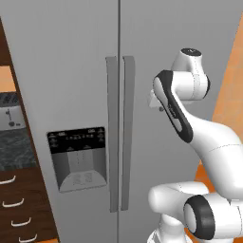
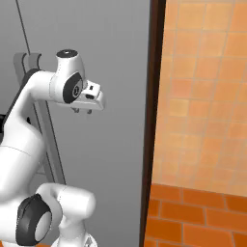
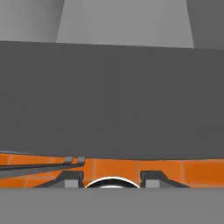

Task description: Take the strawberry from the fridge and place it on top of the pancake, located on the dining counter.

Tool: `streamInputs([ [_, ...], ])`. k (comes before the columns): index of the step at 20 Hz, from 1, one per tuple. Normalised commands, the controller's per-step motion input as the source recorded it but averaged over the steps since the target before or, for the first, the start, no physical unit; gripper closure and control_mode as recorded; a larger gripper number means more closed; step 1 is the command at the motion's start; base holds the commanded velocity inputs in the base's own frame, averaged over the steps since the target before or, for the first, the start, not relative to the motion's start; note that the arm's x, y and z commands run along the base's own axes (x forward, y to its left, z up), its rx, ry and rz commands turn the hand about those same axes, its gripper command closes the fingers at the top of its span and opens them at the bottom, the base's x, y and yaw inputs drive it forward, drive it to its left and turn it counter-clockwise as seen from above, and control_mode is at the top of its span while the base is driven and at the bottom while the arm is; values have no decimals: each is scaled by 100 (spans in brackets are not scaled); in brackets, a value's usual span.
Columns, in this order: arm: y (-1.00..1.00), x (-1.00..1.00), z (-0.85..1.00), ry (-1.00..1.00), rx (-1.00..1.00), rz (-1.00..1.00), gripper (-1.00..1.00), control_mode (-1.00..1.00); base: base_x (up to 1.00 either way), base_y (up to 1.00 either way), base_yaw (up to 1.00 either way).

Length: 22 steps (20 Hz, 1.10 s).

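The fridge is a tall grey steel double-door unit, and both doors are shut. Its long vertical handles meet at the middle, and a black dispenser panel sits on the left door. My gripper hangs in front of the right door, fingertips pointing down, to the right of the handles. In the hand view the gripper is open, with nothing between its two tips; it looks down along the dark door face to orange floor tiles. The strawberry, the pancake and the dining counter are out of view.
Dark brown drawers under a dark speckled top stand left of the fridge. A dark brown panel borders the fridge on the right, followed by an orange tiled wall and an orange brick floor.
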Motion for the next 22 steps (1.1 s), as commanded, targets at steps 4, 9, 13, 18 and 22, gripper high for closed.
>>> streamInputs([
  [4, 0, -2, 0, 0, 0, 0, -100, 100, -30, 0, 0],
  [9, 0, 0, 0, 0, 0, 0, -100, 100, -81, 29, 0],
  [13, 0, 0, 0, 0, 0, 0, -100, 100, -44, 69, 0],
  [18, 0, 0, 0, 0, 0, 0, -100, 100, -30, 47, 0],
  [22, 0, 0, 0, 0, 0, 0, -100, 100, -69, 15, 0],
])
